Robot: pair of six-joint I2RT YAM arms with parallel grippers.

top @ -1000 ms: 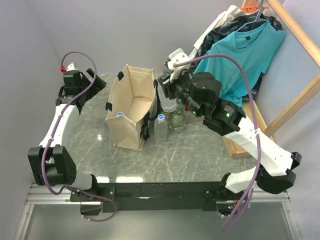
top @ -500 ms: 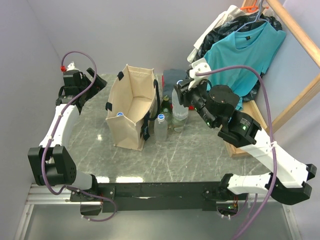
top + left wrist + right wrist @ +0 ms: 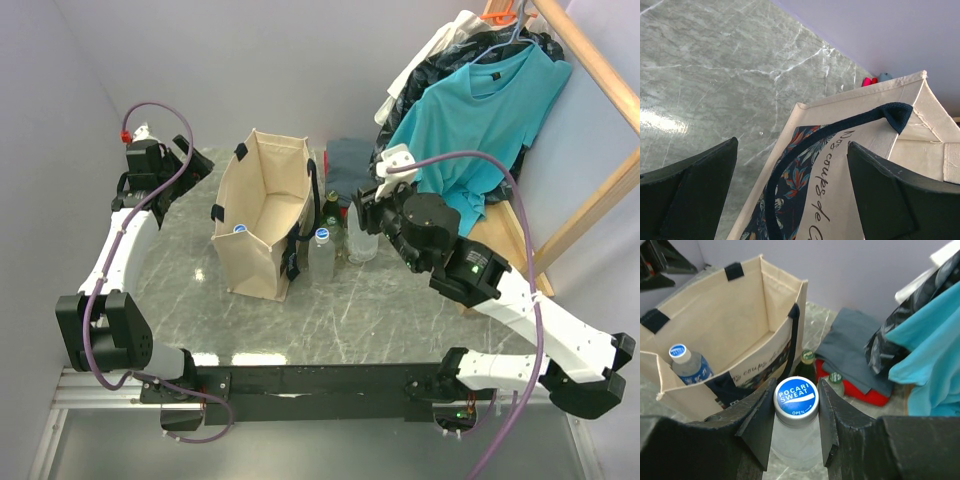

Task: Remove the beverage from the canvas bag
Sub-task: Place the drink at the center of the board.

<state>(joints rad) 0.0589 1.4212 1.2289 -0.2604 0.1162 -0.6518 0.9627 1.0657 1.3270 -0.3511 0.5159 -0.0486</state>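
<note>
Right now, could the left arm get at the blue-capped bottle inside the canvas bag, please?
Probably yes, but not straight in. The left hand is open and faces the canvas bag's outer wall, so it would have to rise over the rim. The bag's mouth is open and nothing covers the blue-capped bottle.

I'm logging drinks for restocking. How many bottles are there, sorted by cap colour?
Blue caps: 3 - bagged bottle in the canvas bag, outside bottle beside it, held bottle in the right end effector.
Green caps: 2 - dark bottle, clear bottle.
Total: 5 bottles.
</note>
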